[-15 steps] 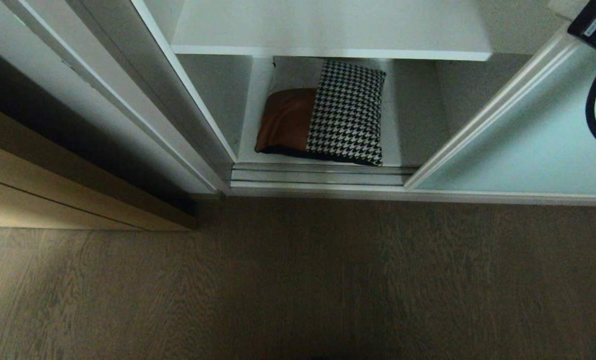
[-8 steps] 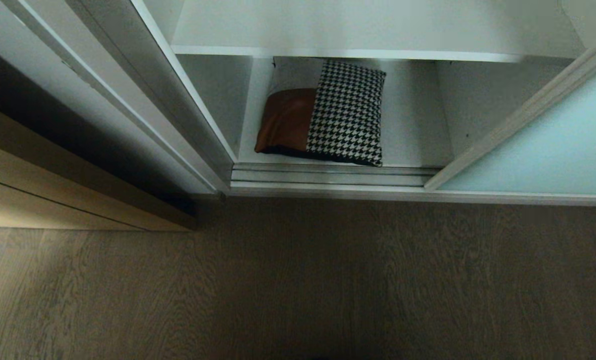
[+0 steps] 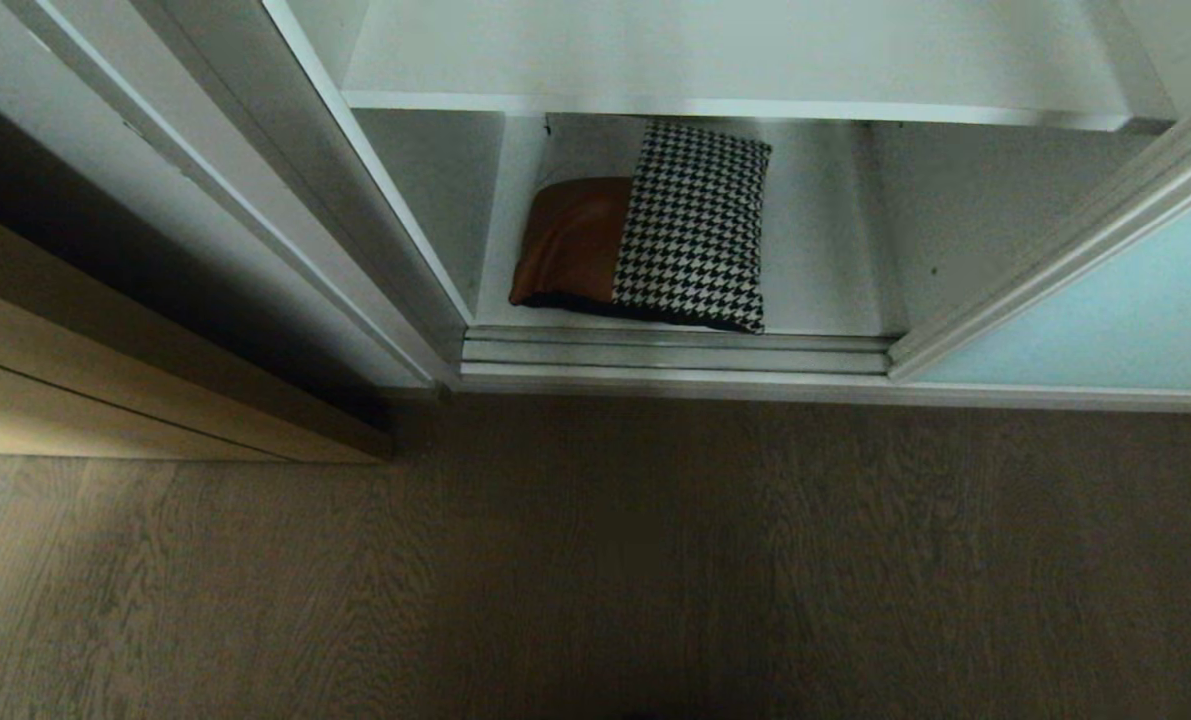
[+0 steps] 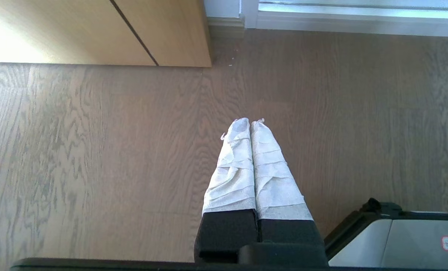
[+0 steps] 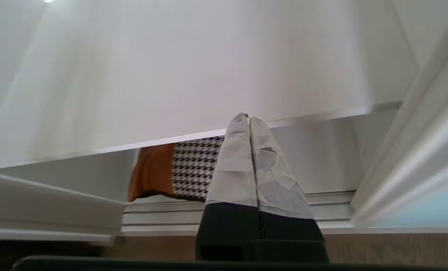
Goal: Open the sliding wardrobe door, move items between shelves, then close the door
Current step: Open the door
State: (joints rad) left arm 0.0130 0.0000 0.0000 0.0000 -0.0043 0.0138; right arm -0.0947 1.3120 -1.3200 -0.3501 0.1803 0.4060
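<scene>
The right gripper (image 5: pixel 249 117) has its fingers pressed tight together, holding nothing, in front of the wardrobe. The left gripper (image 4: pixel 250 121) is pressed tight too, hanging over the floor (image 4: pixel 96 150). The cushion (image 3: pixel 645 225) lies on the bottom shelf (image 3: pixel 820 270), and the sliding wardrobe door (image 3: pixel 1125 320) stands to the right.

Dim head view, shadowed floor (image 3: pixel 595 560), brighter wrist views, right one blurred
</scene>
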